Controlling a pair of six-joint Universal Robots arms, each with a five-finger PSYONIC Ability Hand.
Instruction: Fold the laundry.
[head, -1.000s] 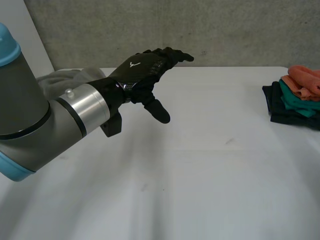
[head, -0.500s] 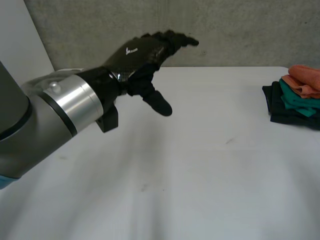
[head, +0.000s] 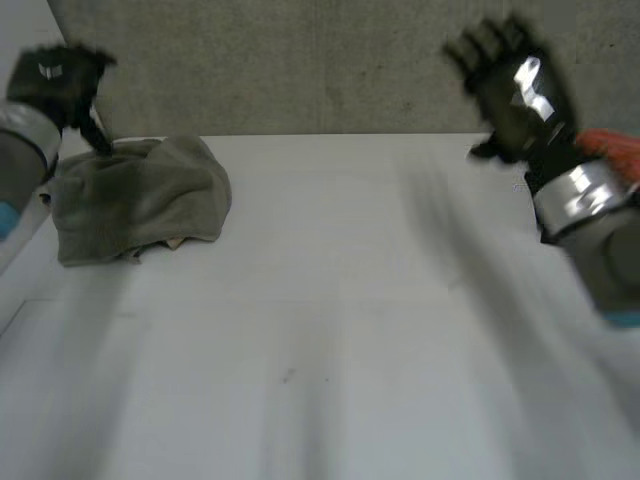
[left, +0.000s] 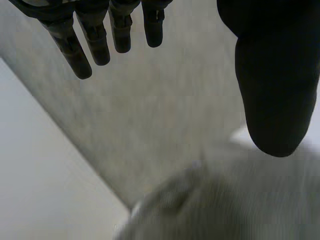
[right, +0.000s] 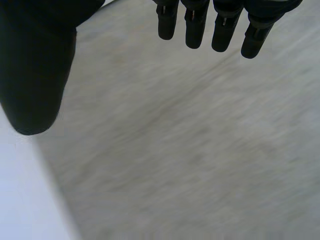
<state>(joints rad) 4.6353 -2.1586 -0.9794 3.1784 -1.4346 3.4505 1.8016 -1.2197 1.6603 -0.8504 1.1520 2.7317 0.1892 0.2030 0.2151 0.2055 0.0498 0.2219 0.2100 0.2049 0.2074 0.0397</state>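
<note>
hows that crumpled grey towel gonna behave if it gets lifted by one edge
Probably floppy: the towel lies in a rumpled heap with soft folds, so it should sag and unfurl from wherever the left hand pinches it. Its thick look suggests some weight for a cloth. Pushed on the table, it would likely bunch rather than slide whole.

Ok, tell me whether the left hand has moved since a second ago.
Yes. The left hand has swung to the robot's left, from over the middle of the table to above the far left corner of the grey towel.
</note>
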